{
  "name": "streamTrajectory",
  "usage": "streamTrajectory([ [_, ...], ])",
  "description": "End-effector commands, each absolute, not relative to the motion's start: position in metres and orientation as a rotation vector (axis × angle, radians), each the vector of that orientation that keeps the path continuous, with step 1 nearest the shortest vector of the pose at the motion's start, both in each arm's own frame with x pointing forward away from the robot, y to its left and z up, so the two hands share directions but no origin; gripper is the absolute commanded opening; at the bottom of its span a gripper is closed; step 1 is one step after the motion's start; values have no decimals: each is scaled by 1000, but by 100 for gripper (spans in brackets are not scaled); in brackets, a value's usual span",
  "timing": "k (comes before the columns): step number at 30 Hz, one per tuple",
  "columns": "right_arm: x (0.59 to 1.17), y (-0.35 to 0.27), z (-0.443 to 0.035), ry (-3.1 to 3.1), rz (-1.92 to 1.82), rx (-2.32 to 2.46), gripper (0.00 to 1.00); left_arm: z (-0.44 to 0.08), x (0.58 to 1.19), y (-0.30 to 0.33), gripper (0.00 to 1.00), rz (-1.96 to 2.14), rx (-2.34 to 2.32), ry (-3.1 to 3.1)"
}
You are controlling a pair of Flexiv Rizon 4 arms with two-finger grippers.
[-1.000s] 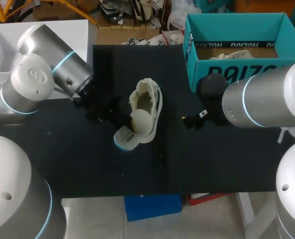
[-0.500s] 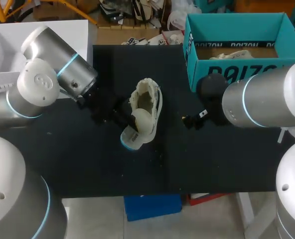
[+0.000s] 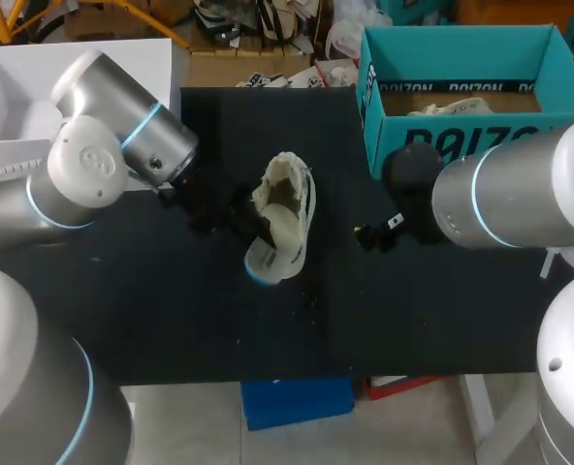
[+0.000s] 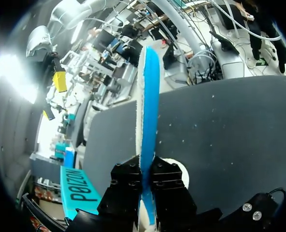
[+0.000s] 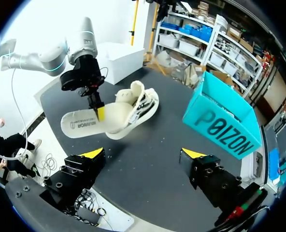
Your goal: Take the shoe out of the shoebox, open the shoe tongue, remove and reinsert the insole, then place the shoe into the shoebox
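Note:
A cream shoe lies on the black table, seen also from the right wrist. My left gripper is beside its heel, shut on the insole. This is white on top and blue underneath. The left wrist view shows the insole edge-on, clamped in my left gripper. From the right wrist the insole slants from the shoe's opening toward the table's front, with the left gripper on its middle. My right gripper hangs open and empty, right of the shoe.
The teal shoebox stands open at the back right, with another pale shoe inside; it also shows in the right wrist view. A white box sits at the back left. Bare black tabletop lies in front of the shoe.
My left arm has carried the insole to the right, closer over the shoe's heel, and turned it more in line with the shoe. The right arm and the shoe have stayed still.

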State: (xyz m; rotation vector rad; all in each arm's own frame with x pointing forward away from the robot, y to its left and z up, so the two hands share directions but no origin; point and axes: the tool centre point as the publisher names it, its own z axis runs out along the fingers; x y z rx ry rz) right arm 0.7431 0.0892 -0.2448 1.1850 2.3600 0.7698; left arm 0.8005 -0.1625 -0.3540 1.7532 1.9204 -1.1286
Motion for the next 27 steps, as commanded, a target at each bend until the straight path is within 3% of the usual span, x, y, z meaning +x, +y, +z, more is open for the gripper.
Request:
streamTrajectory([
  [1,743,91,-245,2357,767,1187,100,-357,810,-167,0,-1136,1758,1911],
  [27,743,91,-245,2357,767,1187,100,-382,859,-179,0,-1060,1715,1982],
])
